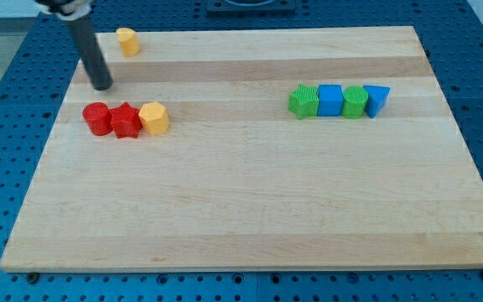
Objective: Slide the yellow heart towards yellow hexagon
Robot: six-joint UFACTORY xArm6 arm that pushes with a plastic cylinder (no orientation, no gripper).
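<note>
The yellow heart (127,41) lies near the board's top left edge. The yellow hexagon (154,118) sits lower, at the right end of a row with a red star (126,121) and a red cylinder (98,118). My tip (103,85) rests on the board between them, below and left of the yellow heart and just above the red cylinder. It touches no block.
A row of blocks sits at the view's upper right: a green block (303,101), a blue cube (330,100), a green cylinder (355,101) and a blue triangle (376,98). The wooden board (250,201) lies on a blue perforated table.
</note>
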